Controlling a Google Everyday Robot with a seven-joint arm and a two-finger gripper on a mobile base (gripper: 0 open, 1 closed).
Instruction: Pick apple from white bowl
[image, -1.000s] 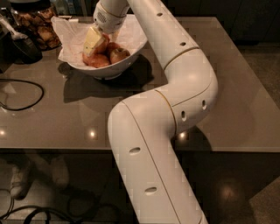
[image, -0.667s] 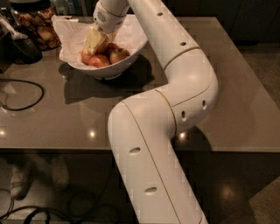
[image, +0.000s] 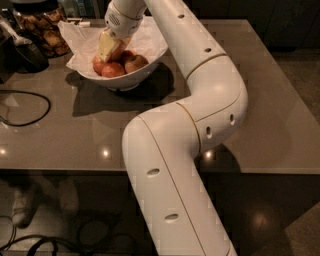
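Fruit: the apple (image: 121, 49), round, with reddish-orange skin and a paler yellow-orange blush. Only its right part shows, because the gripper covers the rest.
Position of fruit: inside the white bowl (image: 128, 80), at the back left of the pile and higher than the other fruit, just under the wrist.
Pile: three smaller apples (image: 114, 69) lie in front of and beside it. One is red at the front, one has yellowish streaks on the right, and one is dark red on the left. They touch one another.
Container: the white bowl is wide and glossy, with a slanted rim and a small foot. It stands on the table (image: 260, 100) near the far left corner.
Lining: crumpled white paper (image: 82, 45) lines the bowl and spills over its rim to the left and at the back.
Tool: the gripper (image: 110, 47) is lowered into the bowl from above. Its pale yellowish end lies against the left side of the apple.
Grip: open, closed or clamped on the apple, this view does not tell.
Arm: the white robot arm (image: 200, 100) rises from the near edge of the table, bends at an elbow over the table and reaches back left to the bowl.
Surroundings: a dark container of brown snacks (image: 47, 32) stands behind the bowl on the left. A black cable (image: 30, 107) loops on the table at the left edge.
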